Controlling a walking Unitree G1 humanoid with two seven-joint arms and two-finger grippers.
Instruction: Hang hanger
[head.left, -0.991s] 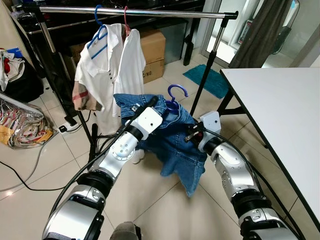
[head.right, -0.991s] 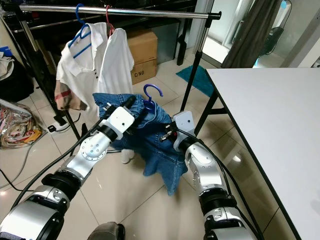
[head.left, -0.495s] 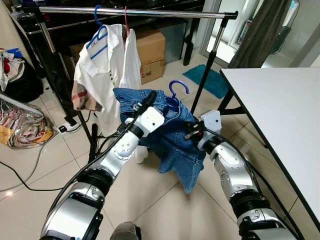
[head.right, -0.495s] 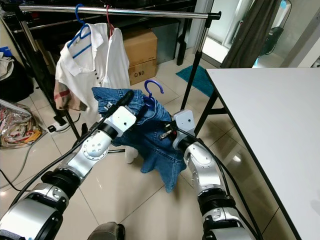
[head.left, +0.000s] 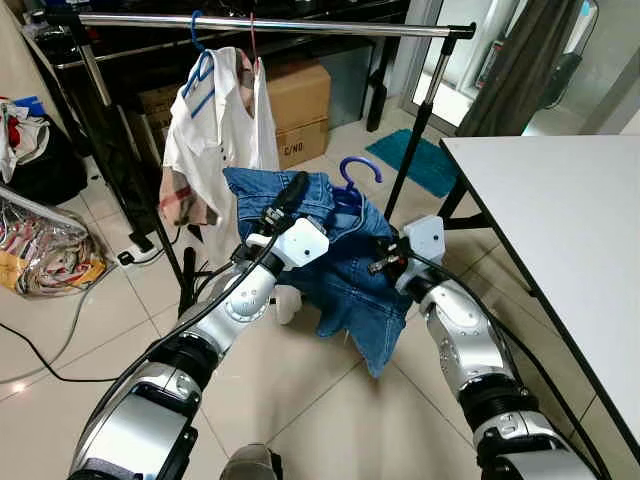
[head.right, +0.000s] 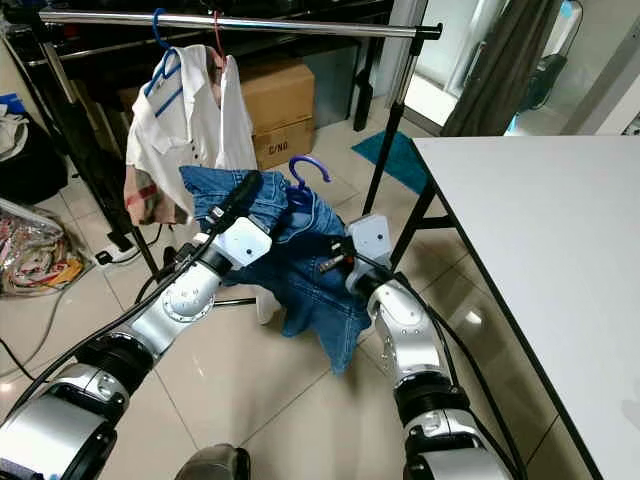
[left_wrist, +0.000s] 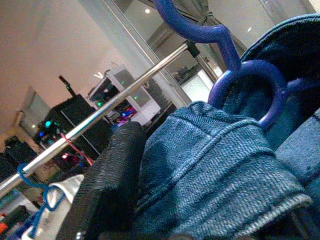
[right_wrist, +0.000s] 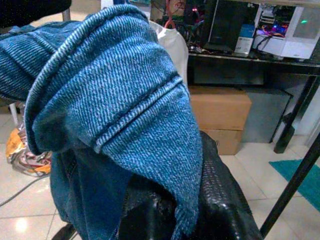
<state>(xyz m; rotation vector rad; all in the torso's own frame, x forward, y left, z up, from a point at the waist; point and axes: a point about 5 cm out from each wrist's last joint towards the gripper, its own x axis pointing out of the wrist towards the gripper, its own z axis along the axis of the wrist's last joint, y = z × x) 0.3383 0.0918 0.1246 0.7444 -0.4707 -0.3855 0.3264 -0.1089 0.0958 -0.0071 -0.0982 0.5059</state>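
A denim garment (head.left: 352, 290) hangs on a blue hanger whose hook (head.left: 358, 170) sticks up above it. My left gripper (head.left: 285, 200) is shut on the garment's left shoulder, and my right gripper (head.left: 385, 260) is shut on its right shoulder. Between them they hold it below the steel clothes rail (head.left: 300, 25). The left wrist view has a black finger (left_wrist: 110, 185) against the denim (left_wrist: 210, 165), with the hook (left_wrist: 240, 75) and rail (left_wrist: 125, 105) beyond. In the right wrist view, denim (right_wrist: 115, 90) is draped over a finger (right_wrist: 220, 200). A white shirt (head.left: 225, 120) hangs on the rail.
A white table (head.left: 560, 220) stands at the right. The rail's right post (head.left: 415, 130) is just behind the garment. Cardboard boxes (head.left: 300, 100) and a teal mat (head.left: 420, 160) lie beyond. Bags (head.left: 40, 250) and a cable (head.left: 60, 360) sit on the tiled floor at left.
Both arms have lifted the denim garment and its hanger higher and closer to the rail. The white shirt has swung and turned narrower.
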